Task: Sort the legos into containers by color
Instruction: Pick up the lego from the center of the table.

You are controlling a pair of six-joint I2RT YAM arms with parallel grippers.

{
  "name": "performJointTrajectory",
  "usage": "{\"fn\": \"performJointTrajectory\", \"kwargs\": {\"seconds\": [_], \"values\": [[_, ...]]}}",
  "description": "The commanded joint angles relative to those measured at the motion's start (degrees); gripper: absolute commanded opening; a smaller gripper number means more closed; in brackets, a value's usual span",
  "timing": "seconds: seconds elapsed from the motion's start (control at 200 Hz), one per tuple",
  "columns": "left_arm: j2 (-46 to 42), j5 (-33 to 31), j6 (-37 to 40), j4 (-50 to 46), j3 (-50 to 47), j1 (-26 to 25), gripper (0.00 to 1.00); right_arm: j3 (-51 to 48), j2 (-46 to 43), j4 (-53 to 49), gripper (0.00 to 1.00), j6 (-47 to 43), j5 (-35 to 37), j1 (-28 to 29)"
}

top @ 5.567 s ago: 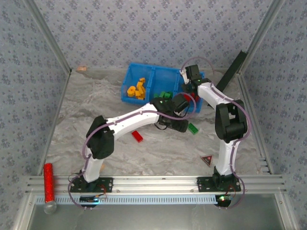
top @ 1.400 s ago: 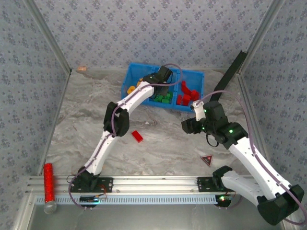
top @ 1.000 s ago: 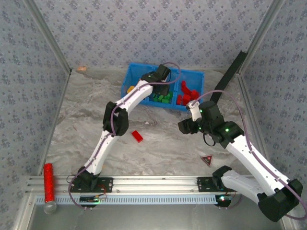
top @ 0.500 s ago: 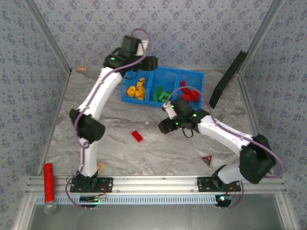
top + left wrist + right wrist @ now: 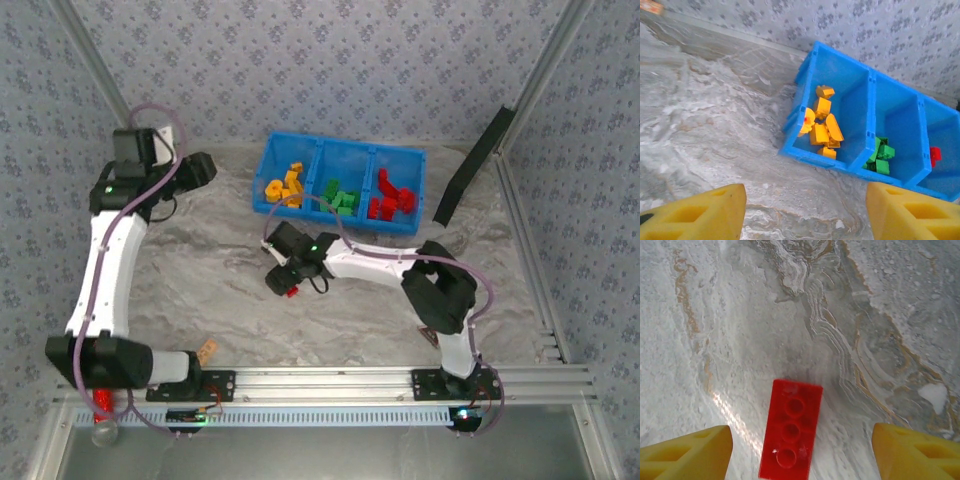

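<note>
Marbled grey tabletop (image 5: pixel 200 290), boxed in by patterned walls: my right gripper (image 5: pixel 800 452) hangs low over a lone red brick (image 5: pixel 791 430) lying flat, studs down, well short of the blue tray (image 5: pixel 812 155). Its yellow fingers (image 5: pixel 685 452) stand spread on either side of the brick, clear of it, gripping nothing. My left gripper (image 5: pixel 805 210) is likewise spread and empty, off near the left wall and looking across at the tray. There, yellow bricks (image 5: pixel 822 127) lie in the left compartment, green bricks (image 5: pixel 881 155) in the middle one and red bricks (image 5: pixel 390 200) in the right.

By my reading the sorting is nearly done and this is the pick of a last loose piece. Next I must drop a little, close squarely across the brick's narrow width, lift, and carry it to the right-hand compartment. The brick sits slightly skewed between my fingers, so a small wrist turn may help.

Its near end is cut off by the wrist view's lower edge, and from above my own gripper covers most of it. Whether other bricks lie behind the arms I cannot tell.
</note>
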Motion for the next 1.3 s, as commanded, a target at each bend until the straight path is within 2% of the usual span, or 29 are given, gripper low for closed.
{"fn": "performJointTrajectory", "kwargs": {"seconds": [0.0, 0.18, 0.43, 0.835, 0.939, 1.094, 1.294], "values": [[-5.27, 2.28, 3.1, 0.89, -0.89, -0.12, 0.66, 3.77, 2.52, -3.99, 0.76, 3.96, 7.47, 1.19], [-13.15, 2.25, 7.29, -2.76, -3.75, -0.09, 0.7, 5.71, 5.54, -7.38, 0.77, 7.02, 13.83, 3.31], [-20.7, 0.05, 10.26, -7.57, -2.98, -0.13, 0.71, 5.59, 8.8, -6.89, 0.74, 7.56, 12.46, 2.04], [-20.46, -0.5, 10.67, -10.18, 0.33, -0.09, 0.73, 3.37, 11.23, -3.43, 0.43, 6.8, 8.55, 1.23], [-20.08, -1.79, 10.23, -8.88, -0.78, -0.17, 0.73, 1.87, 10.53, -2.62, 0.39, 6.91, 8.5, 1.24], [-19.61, -3.49, 5.3, -6.09, -4.35, -0.1, 0.73, -3.04, 8.3, -0.39, 0.31, 7.33, 7.45, 0.52], [-19.49, -7.07, 2.01, -4.64, -7.17, -0.14, 0.72, -11.08, -0.02, 1.47, 0.27, 6.46, 4.61, -2.45]]}}
